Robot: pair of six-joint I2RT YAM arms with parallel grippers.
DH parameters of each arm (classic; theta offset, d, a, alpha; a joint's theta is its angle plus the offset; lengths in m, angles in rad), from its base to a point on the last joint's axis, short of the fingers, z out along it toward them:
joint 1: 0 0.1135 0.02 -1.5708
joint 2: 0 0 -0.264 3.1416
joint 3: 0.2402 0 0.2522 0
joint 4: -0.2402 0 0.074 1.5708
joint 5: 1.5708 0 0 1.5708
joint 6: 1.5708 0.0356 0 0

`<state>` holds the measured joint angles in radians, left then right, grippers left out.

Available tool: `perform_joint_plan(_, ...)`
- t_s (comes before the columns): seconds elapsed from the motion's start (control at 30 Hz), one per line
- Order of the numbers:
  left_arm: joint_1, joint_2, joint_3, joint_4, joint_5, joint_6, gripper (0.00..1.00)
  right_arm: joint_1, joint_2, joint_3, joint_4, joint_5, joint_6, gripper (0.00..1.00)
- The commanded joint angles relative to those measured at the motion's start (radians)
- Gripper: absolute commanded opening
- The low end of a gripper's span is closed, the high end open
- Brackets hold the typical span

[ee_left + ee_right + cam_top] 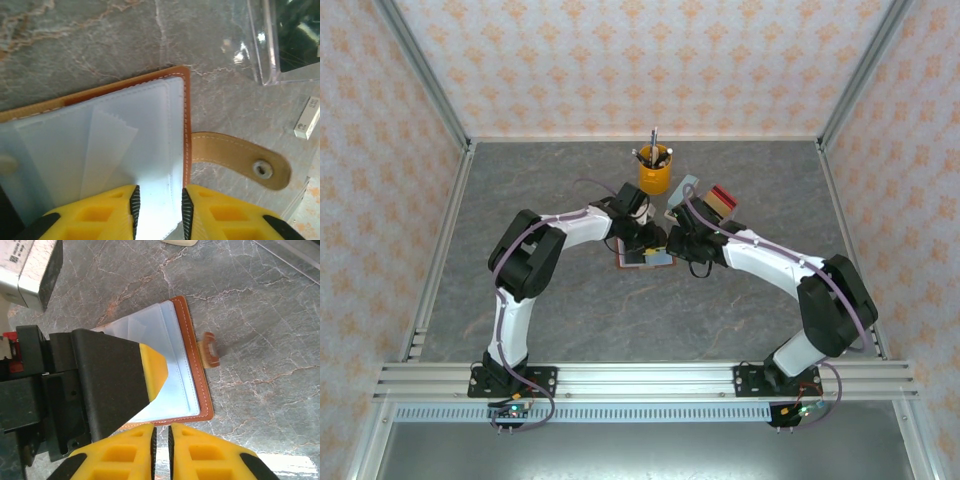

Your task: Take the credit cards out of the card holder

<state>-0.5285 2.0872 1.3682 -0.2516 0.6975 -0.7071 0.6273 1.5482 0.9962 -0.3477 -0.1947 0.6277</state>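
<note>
The card holder (638, 259) lies open on the grey table. Its reddish-brown leather border frames pale translucent sleeves (150, 115), and its tan snap tab (240, 160) sticks out to one side. The credit cards are hidden; the sleeves look pale and no coloured card stands out. My left gripper (159, 210) stands over the holder's inner page with its jaws apart, the pale sleeve showing between them. One of its yellow fingertips (152, 370) rests on that page. My right gripper (161, 432) is shut to a narrow slit, with its tips at the holder's (187, 380) near leather edge.
A yellow cup with pens (655, 172) stands behind the holder. A red-and-tan block (722, 200) and a grey-blue piece (685, 190) lie to its right. A clear acrylic stand (280, 45) and a small white piece (307, 117) are close to the tab.
</note>
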Motion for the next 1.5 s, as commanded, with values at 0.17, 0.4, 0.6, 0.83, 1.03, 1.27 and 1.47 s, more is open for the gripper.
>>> perform_joint_plan(0.17,-0.002,-0.038,0.067,-0.187,-0.089,0.075,0.16,-0.011,0.04,0.034,0.061,-0.063,0.025,0.14)
perform_joint_plan(0.4,0.031,-0.144,0.037,-0.289,-0.147,0.116,0.03,-0.017,0.168,0.144,0.087,-0.233,0.021,0.14)
perform_joint_plan(0.6,0.092,-0.25,-0.062,-0.314,-0.208,0.098,0.01,-0.021,0.294,0.26,0.019,-0.302,-0.029,0.13)
perform_joint_plan(0.83,0.165,-0.318,-0.179,-0.254,-0.229,0.034,0.05,-0.032,0.413,0.365,-0.059,-0.327,-0.091,0.17)
perform_joint_plan(1.03,0.179,-0.315,-0.224,-0.196,-0.223,-0.018,0.17,-0.034,0.484,0.417,-0.12,-0.298,-0.133,0.19)
perform_joint_plan(1.27,0.179,-0.31,-0.26,-0.133,-0.18,-0.047,0.2,-0.033,0.507,0.393,-0.091,-0.373,-0.103,0.17)
perform_joint_plan(1.47,0.177,-0.319,-0.291,-0.092,-0.147,-0.048,0.19,-0.028,0.477,0.319,0.01,-0.477,-0.03,0.14)
